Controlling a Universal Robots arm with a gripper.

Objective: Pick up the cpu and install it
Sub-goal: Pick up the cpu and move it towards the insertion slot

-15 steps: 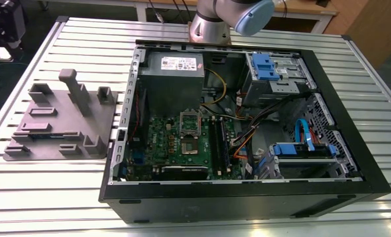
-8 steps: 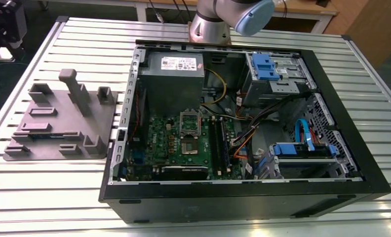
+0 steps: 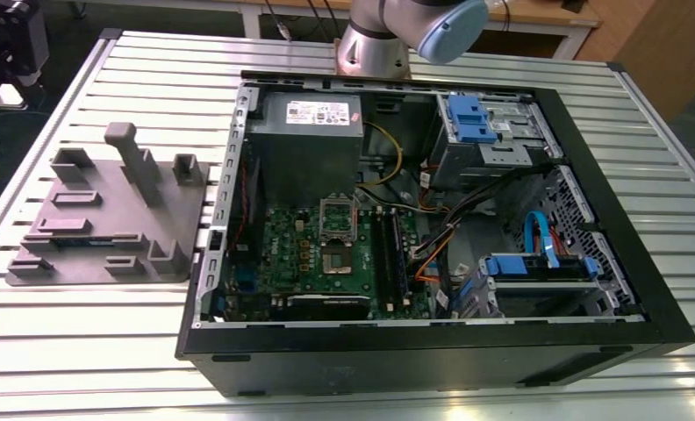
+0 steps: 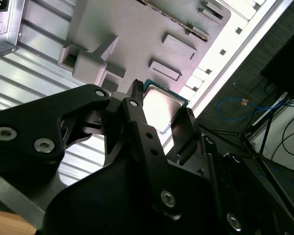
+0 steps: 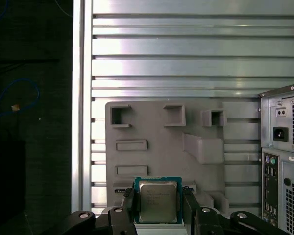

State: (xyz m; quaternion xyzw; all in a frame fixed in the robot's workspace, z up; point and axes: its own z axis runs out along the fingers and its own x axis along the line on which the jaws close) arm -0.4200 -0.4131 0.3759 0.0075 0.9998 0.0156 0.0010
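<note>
My fingers are closed on the cpu, one pad on each of two opposite edges, so the silvery metal top faces the camera and nothing presses on the flat faces (the underside is the delicate part, I'd judge, which is why the edges take the load). In the first wrist view the chip sits at the lower middle of the frame. In the second wrist view the same chip shows just above centre, pinched between my black fingers, its teal rim peeking out on the upper side.

Behind the chip lies the grey fixture tray, with its pockets and raised blocks across the middle of the frame. The cpu looks held clear of the tray rather than resting in a pocket, though I cannot tell the gap for certain. The tray rests on the slatted metal surface.

In the exterior view the tray lies at centre left, beside the open computer case filling the middle and right. The socket sits on the green board near the case's centre, frame tipped up, apparently ready to receive a chip.
</note>
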